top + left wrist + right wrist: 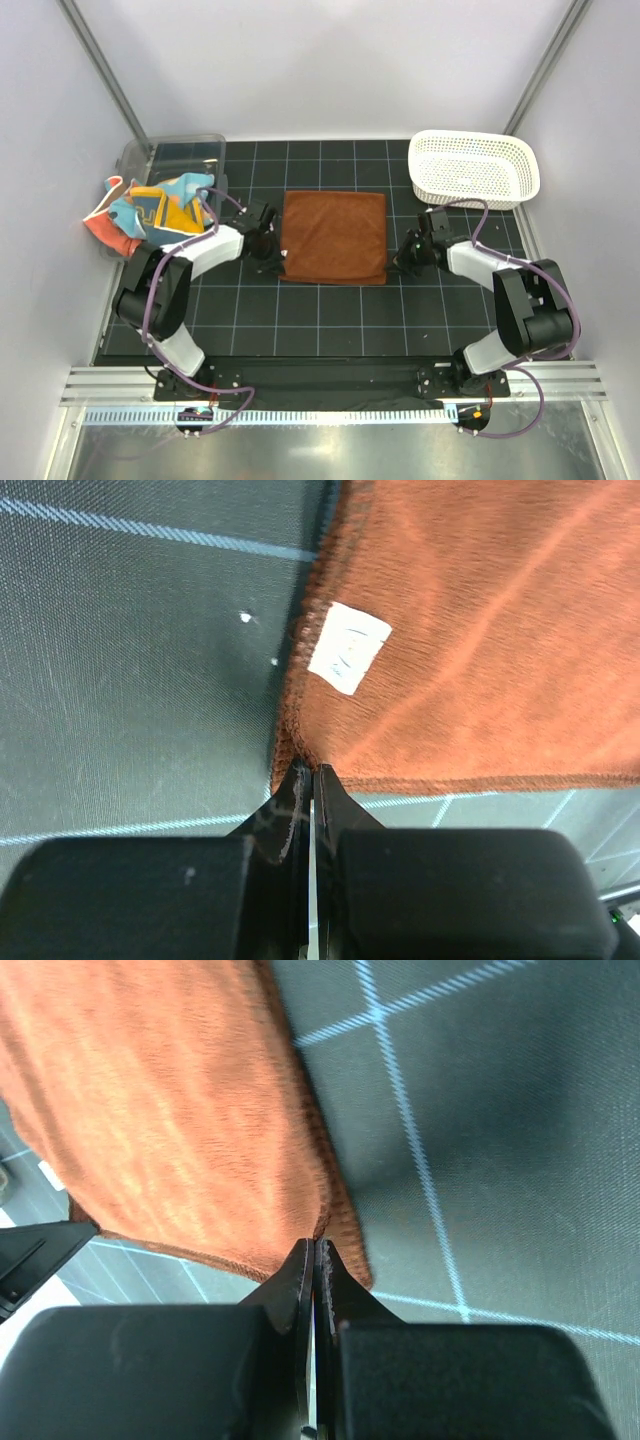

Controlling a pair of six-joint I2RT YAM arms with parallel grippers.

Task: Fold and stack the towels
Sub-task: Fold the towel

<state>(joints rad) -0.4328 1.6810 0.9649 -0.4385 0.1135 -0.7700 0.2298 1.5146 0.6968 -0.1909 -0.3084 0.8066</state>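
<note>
Black gridded mat [330, 320] bears one rust-brown towel [334, 237].

We read the rust-brown towel [333, 237] as plush cloth with a short matt nap, brushed into streaks, and a rougher stitched hem. Its white label [348, 648] looks smooth and flat. The mat [330, 320] is dark, finely woven and matt, with thin pale printed lines and faint scuffs. The patterned towels [165, 205] are soft printed cloth, also matt. We note a faint gloss on the white plastic lattice basket [475, 165] and a glossy clear plastic bin [180, 152]. The left gripper [308, 775] and right gripper [313, 1250] have smooth black plastic with a dull sheen. The near rail [330, 385] is silvery, reflective metal.
</note>
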